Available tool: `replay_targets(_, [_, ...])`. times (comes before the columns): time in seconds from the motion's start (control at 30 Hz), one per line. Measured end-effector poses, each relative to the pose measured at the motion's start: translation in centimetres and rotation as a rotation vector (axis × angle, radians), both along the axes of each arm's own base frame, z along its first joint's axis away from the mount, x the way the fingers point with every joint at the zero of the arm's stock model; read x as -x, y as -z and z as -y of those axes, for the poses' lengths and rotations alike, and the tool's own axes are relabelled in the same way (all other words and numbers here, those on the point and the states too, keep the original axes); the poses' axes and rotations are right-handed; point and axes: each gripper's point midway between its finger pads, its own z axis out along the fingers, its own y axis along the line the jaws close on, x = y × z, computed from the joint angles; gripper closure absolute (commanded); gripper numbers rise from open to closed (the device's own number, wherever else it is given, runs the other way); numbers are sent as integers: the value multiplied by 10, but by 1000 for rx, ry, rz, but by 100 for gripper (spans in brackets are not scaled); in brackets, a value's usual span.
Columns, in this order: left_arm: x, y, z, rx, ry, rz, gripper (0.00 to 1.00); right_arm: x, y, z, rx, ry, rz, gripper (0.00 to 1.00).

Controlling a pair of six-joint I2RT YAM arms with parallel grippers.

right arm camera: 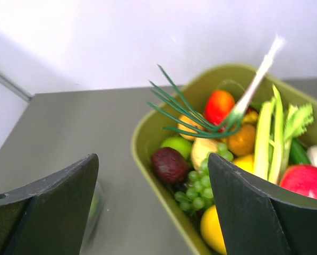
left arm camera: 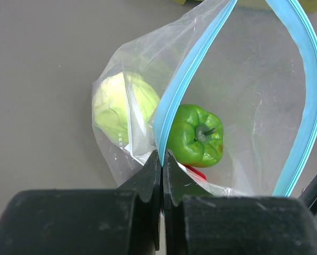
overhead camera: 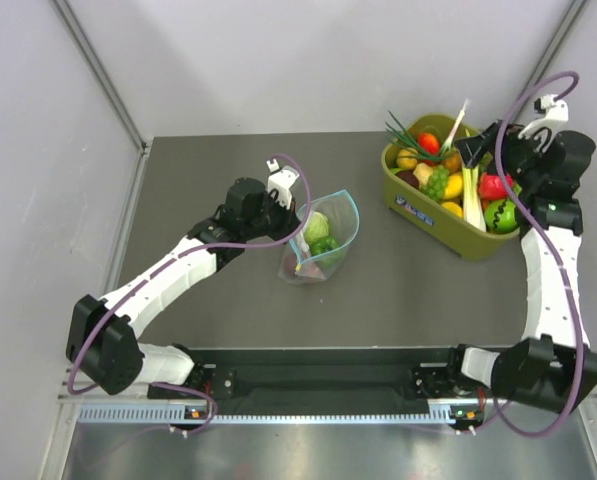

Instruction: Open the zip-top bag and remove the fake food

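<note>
The clear zip-top bag (overhead camera: 323, 240) with a teal-blue zip strip (left arm camera: 182, 87) lies mid-table, its mouth spread open. Inside sit a pale green cabbage (left arm camera: 118, 106), a green bell pepper (left arm camera: 198, 135) and a bit of red chili (left arm camera: 196, 173). My left gripper (left arm camera: 162, 156) is shut on the near side of the bag's zip strip; it also shows in the top view (overhead camera: 290, 212). My right gripper (right arm camera: 153, 175) is open and empty, above the olive tub (overhead camera: 403, 197); it also shows in the top view (overhead camera: 498, 150).
The olive-green tub (right arm camera: 147, 141) at the right back holds several toy foods: grapes (right arm camera: 198, 186), a dark red fruit (right arm camera: 170, 164), a lemon, an apple, celery stalks (right arm camera: 270, 138) and a green onion. Grey walls close in behind and at the sides.
</note>
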Motion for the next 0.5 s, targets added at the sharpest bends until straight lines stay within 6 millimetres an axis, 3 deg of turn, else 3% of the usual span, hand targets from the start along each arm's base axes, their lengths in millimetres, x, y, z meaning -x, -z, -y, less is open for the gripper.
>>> replay_targets(0.1, [0, 0, 0, 0, 1, 0, 100, 22, -28, -17, 22, -47, 73, 18])
replay_targets(0.2, [0, 0, 0, 1, 3, -1, 100, 39, -39, -47, 40, -128, 105, 19])
replay_targets(0.33, [1, 0, 1, 1, 3, -1, 100, 63, -31, -124, 41, -357, 92, 21])
replay_targets(0.4, [1, 0, 1, 1, 4, -1, 100, 81, -19, -168, 30, -498, 63, 24])
replay_targets(0.5, [1, 0, 1, 1, 5, -1, 100, 100, -2, -215, 24, -652, 14, 27])
